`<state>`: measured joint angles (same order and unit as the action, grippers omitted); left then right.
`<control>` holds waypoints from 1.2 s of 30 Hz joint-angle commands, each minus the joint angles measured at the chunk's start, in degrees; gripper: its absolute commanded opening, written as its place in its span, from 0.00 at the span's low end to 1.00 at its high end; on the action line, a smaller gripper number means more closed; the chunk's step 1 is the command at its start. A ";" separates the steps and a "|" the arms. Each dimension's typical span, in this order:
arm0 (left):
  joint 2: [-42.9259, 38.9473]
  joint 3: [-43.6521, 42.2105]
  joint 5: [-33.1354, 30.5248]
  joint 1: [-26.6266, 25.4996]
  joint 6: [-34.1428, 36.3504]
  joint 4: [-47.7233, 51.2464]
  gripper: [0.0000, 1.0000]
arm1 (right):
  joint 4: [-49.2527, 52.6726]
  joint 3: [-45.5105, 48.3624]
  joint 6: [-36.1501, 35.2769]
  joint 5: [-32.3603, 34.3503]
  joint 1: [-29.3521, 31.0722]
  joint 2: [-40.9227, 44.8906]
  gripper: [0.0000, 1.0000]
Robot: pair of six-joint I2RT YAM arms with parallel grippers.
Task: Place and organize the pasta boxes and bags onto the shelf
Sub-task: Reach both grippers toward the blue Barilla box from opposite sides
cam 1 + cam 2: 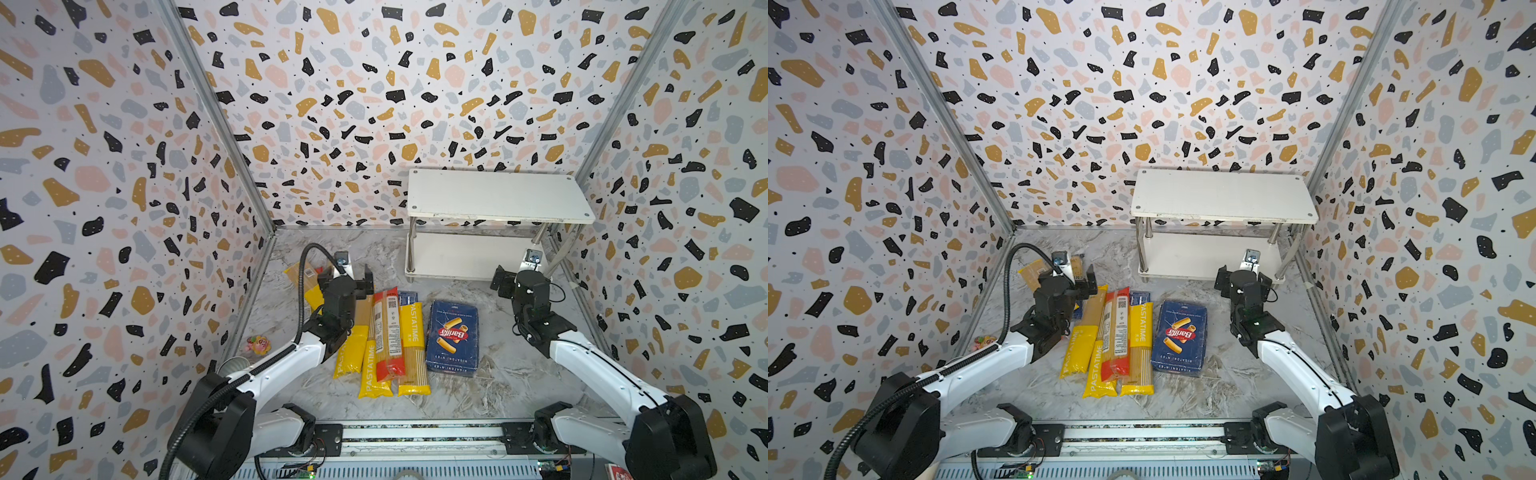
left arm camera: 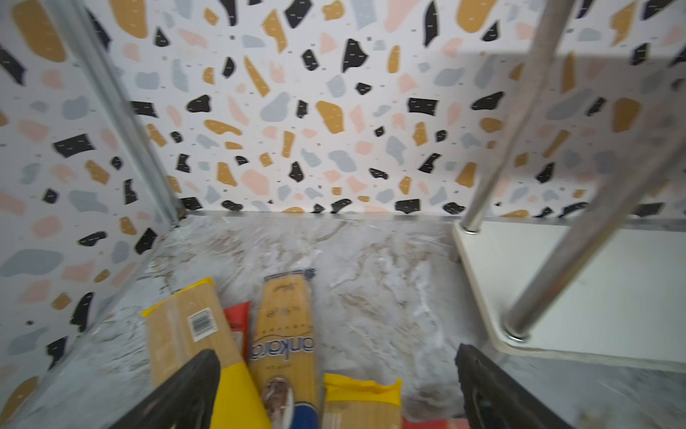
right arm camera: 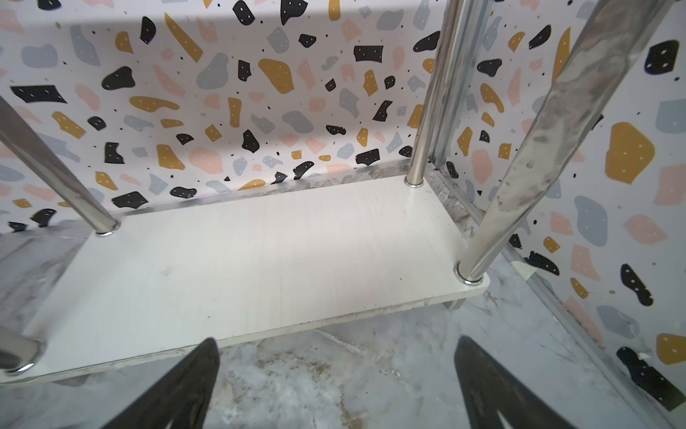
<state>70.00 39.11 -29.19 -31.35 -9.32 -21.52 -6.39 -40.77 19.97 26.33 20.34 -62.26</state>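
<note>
Shelf: the small two-tier rack of white boards on shiny chrome legs (image 1: 498, 195) (image 1: 1221, 195) stands at 1 o'clock on the grey marble-look table (image 1: 490, 390), against the back wall. The right wrist view shows its lower board (image 3: 260, 260).
Pasta, in general: all of it lies on the table, none on the rack.
Wide box: the wide dark blue cardboard box with the red Barilla logo (image 1: 453, 338) (image 1: 1180, 336) lies flat and face up near the table middle, at 6 o'clock from the rack's left end and apart from it.
Bags: four long plastic spaghetti packets (image 1: 376, 353) (image 1: 1108, 353) lie side by side at 9 o'clock from the wide box. Three are yellow PASTATIME ones, and the red-ended packet (image 1: 386, 332) rests on top of them. The nearest yellow one is just beside the box.
Further packets: at 11 o'clock from this group lie a pale packet with a barcode (image 2: 189, 327) and a packet with a dark blue end (image 2: 286, 334).
Dark blue piece (image 1: 408, 297): it shows at the 12 o'clock end of the group, mostly covered. I cannot tell what it is.
Left gripper (image 1: 347, 280) (image 2: 336, 353): it hovers over the far packet ends, jaws spread wide, holding nothing.
Right gripper (image 1: 517, 278) (image 3: 337, 343): at 2 o'clock from the wide box, over the table just before the lower board's edge. Its jaws are wide apart and empty.
</note>
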 commanded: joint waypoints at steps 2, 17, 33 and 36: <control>-4.21 4.05 -2.70 -6.81 -6.57 14.50 1.00 | 17.29 -0.01 8.85 -13.57 0.79 5.50 0.99; -5.03 2.93 9.24 -23.29 -24.39 18.91 0.93 | 23.04 14.34 17.82 -39.55 2.32 19.25 0.99; 16.58 12.77 25.99 -24.37 -24.70 16.28 0.90 | 21.25 20.28 18.13 -43.73 2.30 20.21 0.99; 19.08 14.17 26.77 -24.37 -24.16 17.52 0.90 | 20.98 20.06 17.59 -43.93 2.32 19.12 0.99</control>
<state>87.70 51.07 -5.45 -55.42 -33.89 -3.44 16.40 -20.18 37.71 -16.40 22.48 -43.05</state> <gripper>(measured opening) 0.898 0.990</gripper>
